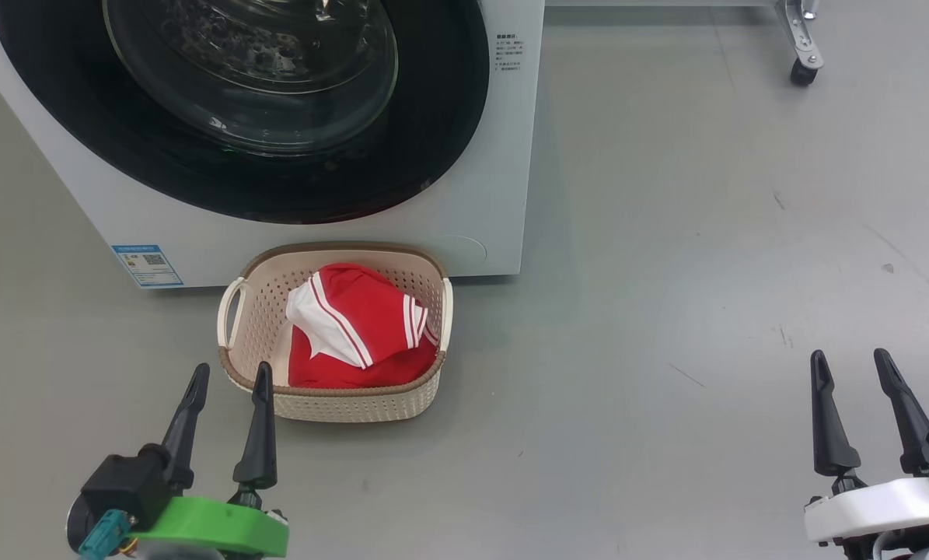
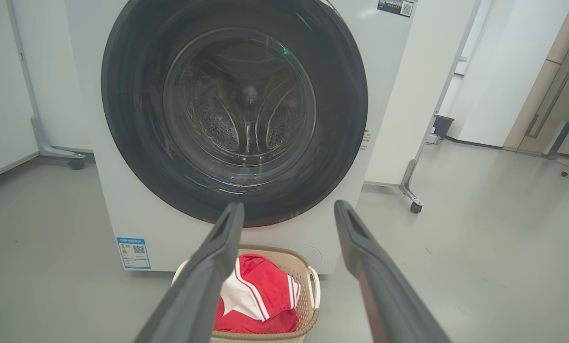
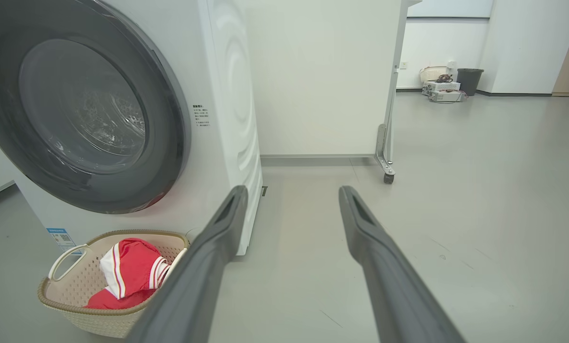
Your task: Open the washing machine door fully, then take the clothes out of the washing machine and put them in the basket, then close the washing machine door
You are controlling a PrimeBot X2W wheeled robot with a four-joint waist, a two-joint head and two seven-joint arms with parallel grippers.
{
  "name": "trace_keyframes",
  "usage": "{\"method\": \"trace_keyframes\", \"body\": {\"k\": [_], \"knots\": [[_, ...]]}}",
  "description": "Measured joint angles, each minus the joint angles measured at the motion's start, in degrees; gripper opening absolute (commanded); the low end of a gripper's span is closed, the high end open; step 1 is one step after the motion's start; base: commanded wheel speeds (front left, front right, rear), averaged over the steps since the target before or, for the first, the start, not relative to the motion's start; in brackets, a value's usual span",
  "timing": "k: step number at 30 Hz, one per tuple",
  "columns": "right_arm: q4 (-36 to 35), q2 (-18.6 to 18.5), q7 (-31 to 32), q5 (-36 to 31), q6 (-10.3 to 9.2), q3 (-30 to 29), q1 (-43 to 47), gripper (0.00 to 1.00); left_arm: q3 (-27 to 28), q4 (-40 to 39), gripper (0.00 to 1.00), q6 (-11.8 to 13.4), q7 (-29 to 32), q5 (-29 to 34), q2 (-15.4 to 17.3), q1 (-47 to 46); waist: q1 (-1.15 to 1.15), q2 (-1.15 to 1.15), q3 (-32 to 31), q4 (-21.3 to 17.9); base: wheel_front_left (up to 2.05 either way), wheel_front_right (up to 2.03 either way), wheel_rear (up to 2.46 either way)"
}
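Observation:
The white washing machine [image 1: 503,155] [image 2: 389,71] [image 3: 227,119] stands with its black-rimmed door [image 1: 254,101] [image 2: 234,109] [image 3: 82,107] shut flat against the front; the steel drum shows through the glass. On the floor just before it sits the cream basket [image 1: 250,327] [image 2: 308,286] [image 3: 65,290], holding the red clothes [image 1: 359,330] [image 2: 258,297] [image 3: 129,271] with white panels. My left gripper [image 1: 231,377] [image 2: 286,209] is open, its tips by the basket's near left corner. My right gripper [image 1: 853,362] [image 3: 291,193] is open over bare floor, far right of the basket.
A blue label [image 1: 147,266] is stuck low on the machine's front. A white wheeled partition stands right of the machine, one caster [image 1: 802,74] [image 3: 388,178] on the grey floor. A dark bin [image 3: 469,78] and boxes sit by the far wall.

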Motion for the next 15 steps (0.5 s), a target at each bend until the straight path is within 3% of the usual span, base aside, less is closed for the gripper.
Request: {"method": "trace_keyframes", "body": {"k": [13,14,15], "knots": [[-0.01,0.59,0.00,-0.78,0.93,-1.24,0.29,1.00,-0.44,-0.47,1.00,0.00,0.00,-0.05,0.01,0.01,0.00,0.00,0.01,0.13,0.00,0.00,0.00],[-0.01,0.66,0.00,-0.80,0.98,-1.27,0.31,0.00,-0.55,-0.67,0.00,0.00,0.00,-0.16,0.03,0.02,0.00,0.00,0.04,0.16,0.00,0.00,0.00],[0.49,0.88,0.02,-0.77,0.96,-1.18,0.31,0.00,-0.59,-0.14,0.00,0.00,0.01,-0.11,-0.07,0.03,0.00,0.00,0.04,0.16,0.00,0.00,0.00]]}}
